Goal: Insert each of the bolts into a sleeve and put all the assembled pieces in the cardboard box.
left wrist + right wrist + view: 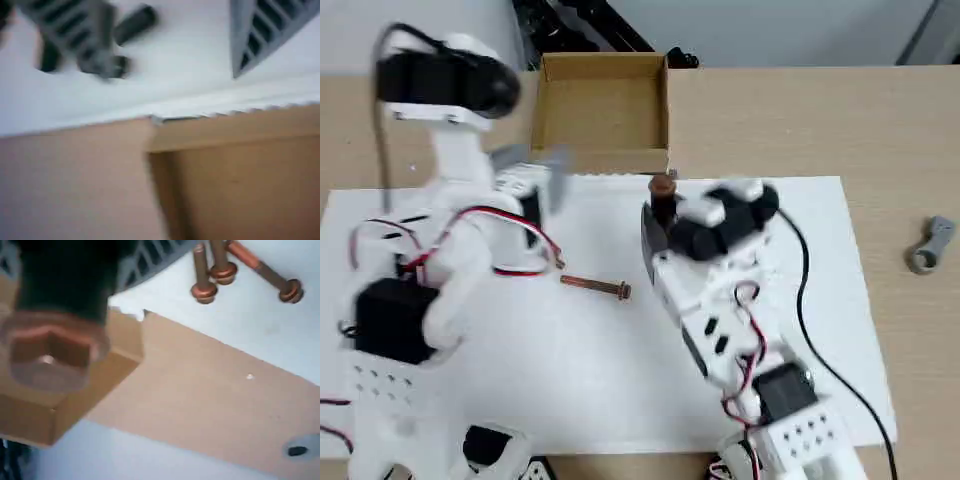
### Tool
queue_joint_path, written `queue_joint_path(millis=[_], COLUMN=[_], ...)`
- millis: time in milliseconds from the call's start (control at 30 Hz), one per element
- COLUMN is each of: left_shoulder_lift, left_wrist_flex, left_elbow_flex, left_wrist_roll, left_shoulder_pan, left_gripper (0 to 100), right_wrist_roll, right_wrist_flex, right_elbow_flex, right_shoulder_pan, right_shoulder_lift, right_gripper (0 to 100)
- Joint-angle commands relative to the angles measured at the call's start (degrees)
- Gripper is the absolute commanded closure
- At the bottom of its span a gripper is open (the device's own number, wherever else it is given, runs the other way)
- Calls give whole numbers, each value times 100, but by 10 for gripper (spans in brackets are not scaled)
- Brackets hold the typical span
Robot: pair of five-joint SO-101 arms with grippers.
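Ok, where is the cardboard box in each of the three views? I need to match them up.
High view: cardboard box at the top centre, behind the white mat.
Left wrist view: cardboard box just past the white mat edge.
Right wrist view: cardboard box behind the held bolt, at the white mat corner.
Shared landmark: the white mat's edge nearest the box.

The left arm (450,250) and right arm (720,270) are white shells with black servo blocks. Red and black wires (510,225) loop along each; a black cable (803,300) leaves the right toward five o'clock.
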Motion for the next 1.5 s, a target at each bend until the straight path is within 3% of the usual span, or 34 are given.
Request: queue_joint_path(millis=[0, 200, 400, 567, 1033, 1367, 1467], left_shoulder_lift=[-62, -70, -70, -70, -70, -62, -62], left_wrist_flex=[114, 756, 1257, 1380, 1363, 1345, 1327], left_elbow_flex=[-57, 136, 136, 180, 505, 593, 840], left_wrist_roll=[-413, -536, -545, -545, -870, -870, -870], left_shoulder_pan=[-756, -1609, -2013, -2338, -2435, -2418, -2409], left_gripper=[994, 994, 994, 994, 994, 994, 994], right_wrist_roll=[-44, -35, 571, 598, 580, 422, 79], right_wrist_flex=[-101, -1244, -2325, -2923, -2897, -2677, -2396], right_elbow_flex=[-1275, -2330, -3279, -4527, -8642, -9011, -9046], right_shoulder_pan=[57, 259, 338, 453, 875, 857, 875], right_shoulder_lift=[1059, 2897, 4804, 6466, 10897, 11459, 11451], right_gripper=[995, 995, 995, 995, 991, 984, 920])
